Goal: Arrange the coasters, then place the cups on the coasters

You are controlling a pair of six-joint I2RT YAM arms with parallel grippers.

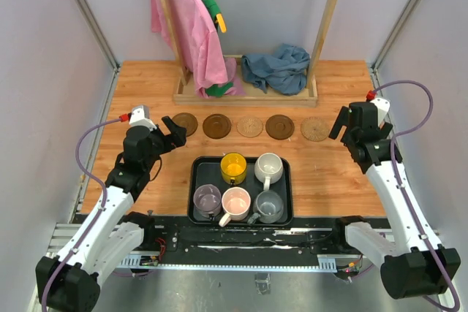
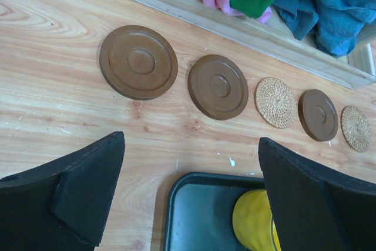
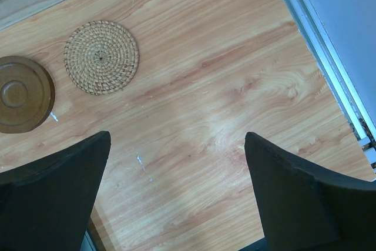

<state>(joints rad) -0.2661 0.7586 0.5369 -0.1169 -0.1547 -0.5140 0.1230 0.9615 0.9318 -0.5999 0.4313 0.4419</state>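
Note:
Several coasters lie in a row across the wooden table: dark brown [image 1: 185, 123], dark brown [image 1: 216, 126], tan woven [image 1: 249, 126], dark brown [image 1: 279, 126], tan woven [image 1: 314, 128]. A black tray [image 1: 197, 180] holds the cups: yellow [image 1: 233, 168], white [image 1: 268, 168], purple [image 1: 207, 200], pink [image 1: 235, 202], grey [image 1: 268, 206]. My left gripper [image 1: 172, 134] hovers open near the leftmost coaster [image 2: 138, 62], beyond the tray's far left corner [image 2: 176, 204]. My right gripper [image 1: 341, 123] stands open beside the rightmost woven coaster [image 3: 101, 57], with only bare table between its fingers.
At the back stands a wooden rack [image 1: 245, 96] with a pink cloth [image 1: 186, 27] hanging from it and a blue cloth [image 1: 276, 69] heaped on its base. A metal rail [image 3: 329, 45] borders the table's right edge.

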